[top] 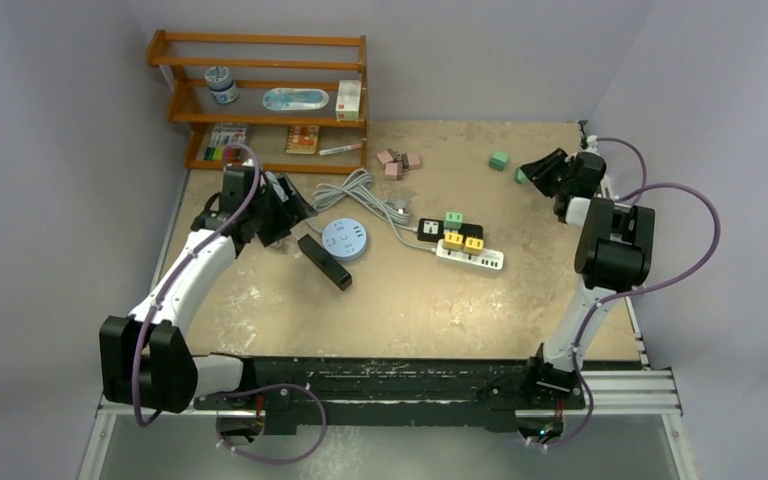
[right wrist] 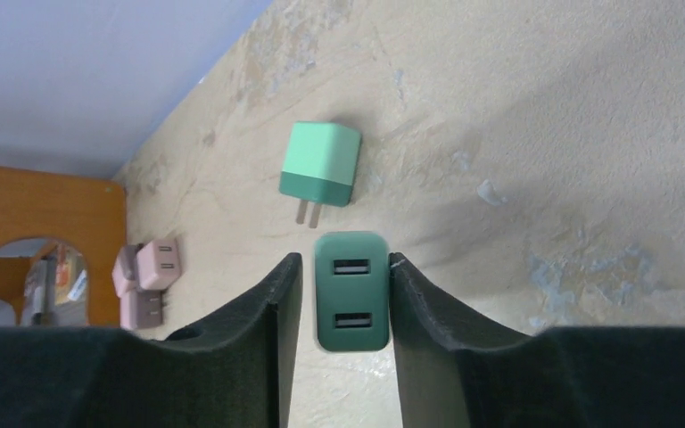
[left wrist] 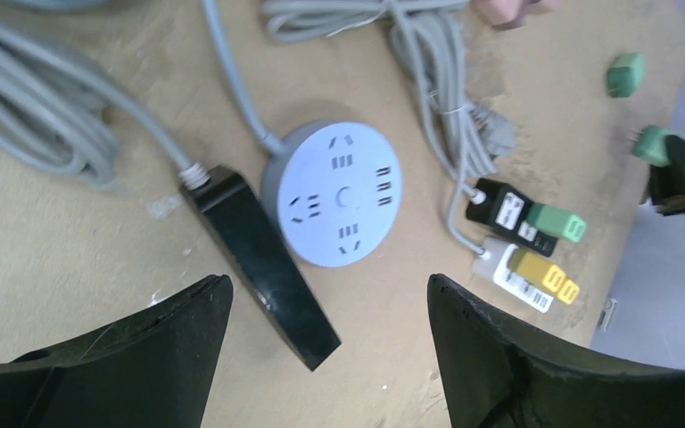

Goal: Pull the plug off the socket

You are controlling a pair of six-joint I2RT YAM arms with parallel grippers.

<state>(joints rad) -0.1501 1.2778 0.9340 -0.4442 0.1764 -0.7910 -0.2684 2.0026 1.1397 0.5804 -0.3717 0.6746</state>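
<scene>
Right gripper (right wrist: 346,299) is open around a dark green plug (right wrist: 351,303), its two slots facing the wrist camera. It sits at the far right of the table (top: 410,310), well apart from the strips; whether the plug rests on the surface I cannot tell.

A mint plug (right wrist: 321,165) lies just beyond, prongs toward the fingers. Pink plugs (right wrist: 147,276) are farther left, near the shelf (top: 260,40).

Left gripper (left wrist: 328,290) is spread wide with nothing between its fingers, over the round socket (left wrist: 339,192) and a black strip (left wrist: 263,267) right against it.

Mid-table, a small black socket block (top: 430,229) has a bright green plug (top: 453,217) seated. A white strip (top: 470,257) beside it carries two yellow plugs (top: 463,240). Grey cable (top: 360,190) lies coiled behind.
</scene>
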